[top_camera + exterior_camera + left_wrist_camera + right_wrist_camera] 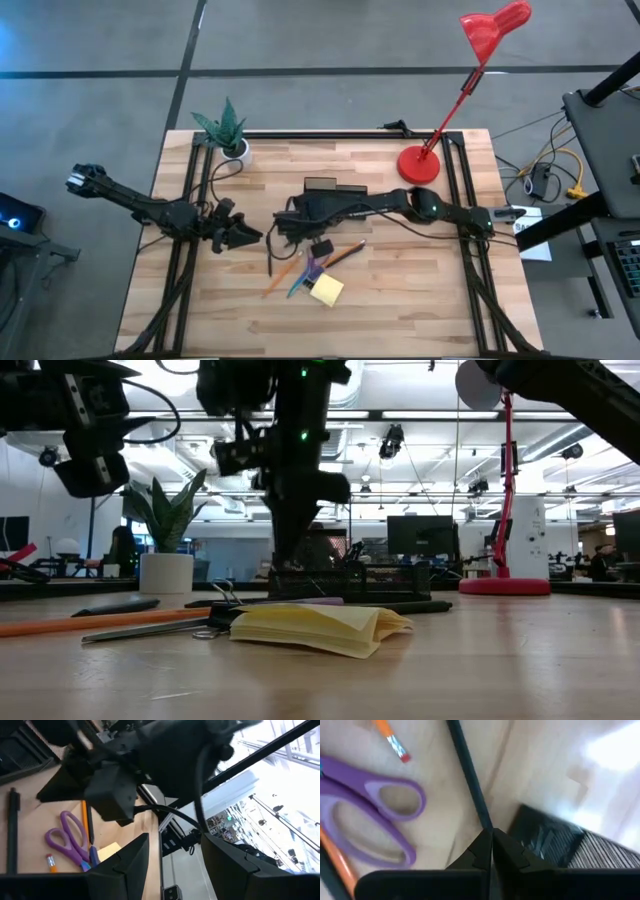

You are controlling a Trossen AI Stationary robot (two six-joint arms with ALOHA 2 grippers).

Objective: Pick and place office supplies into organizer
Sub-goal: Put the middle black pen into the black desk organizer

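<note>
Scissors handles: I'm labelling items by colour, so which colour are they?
Purple. The scissors show best in the right wrist view, lying on the wooden table.

the right arm covers much of the organizer [322, 186] in the high view, so its compartments cannot be read. in the right wrist view the scissors [375, 815] run off the edge, blades unseen, and the dark pen [470, 780] disappears behind the closed fingertips. the small pieces beside the sticky-note pad [326, 290] are too small to identify.
</note>
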